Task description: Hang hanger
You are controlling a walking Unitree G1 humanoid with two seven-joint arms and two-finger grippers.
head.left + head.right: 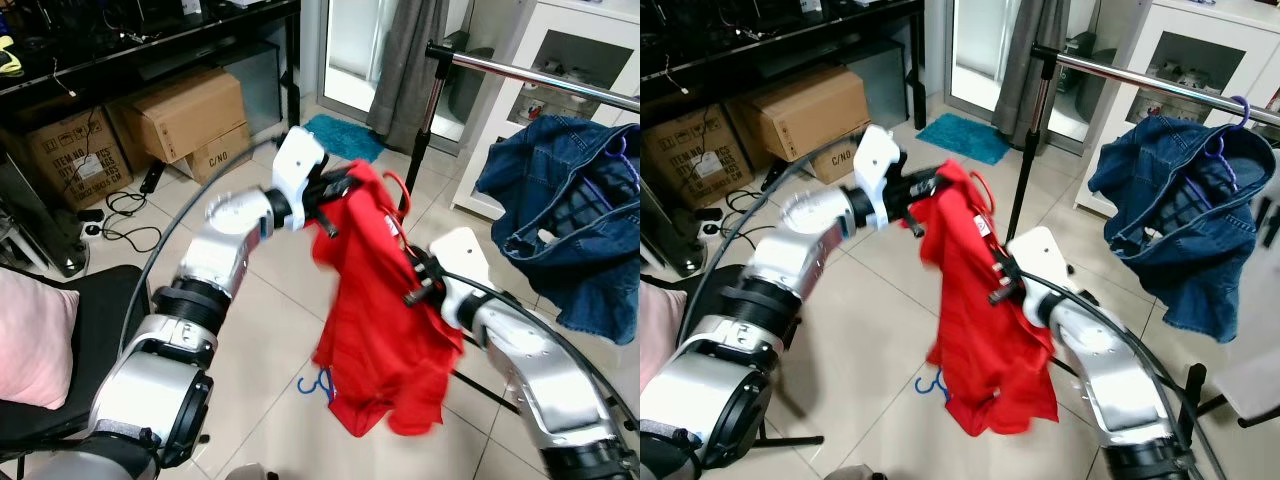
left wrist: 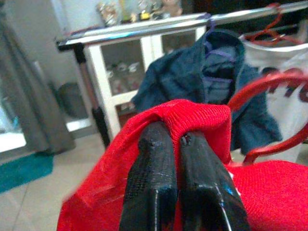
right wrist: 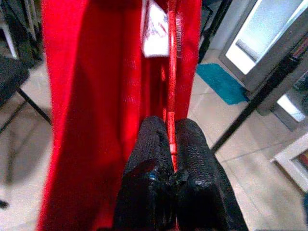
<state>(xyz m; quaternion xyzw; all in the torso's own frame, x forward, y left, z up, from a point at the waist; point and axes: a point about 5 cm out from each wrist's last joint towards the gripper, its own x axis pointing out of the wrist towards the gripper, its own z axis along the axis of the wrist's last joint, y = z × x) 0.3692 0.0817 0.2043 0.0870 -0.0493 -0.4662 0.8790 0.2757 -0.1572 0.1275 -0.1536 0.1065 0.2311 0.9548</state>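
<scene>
A red garment [image 1: 375, 320] hangs on a red hanger [image 3: 172, 72] and is held up between both arms, left of the clothes rail [image 1: 540, 75]. The hanger's hook [image 1: 398, 185] pokes out at the garment's top. My left gripper [image 1: 345, 190] is shut on the garment's upper fold, and the wrist view shows its fingers [image 2: 149, 163] pinching red cloth. My right gripper [image 1: 415, 285] is lower and to the right. It is shut on the hanger's thin red wire, seen between its fingertips [image 3: 156, 130]. The rest of the hanger is hidden under the cloth.
A denim jacket [image 1: 570, 215] hangs on the chrome rail, whose black upright [image 1: 425, 130] stands just behind the garment. A blue hanger [image 1: 318, 383] lies on the tiles below. Cardboard boxes [image 1: 190, 115], a teal mat [image 1: 340, 135], a pink-cushioned chair [image 1: 30, 335] and a white cabinet [image 1: 560, 50] surround.
</scene>
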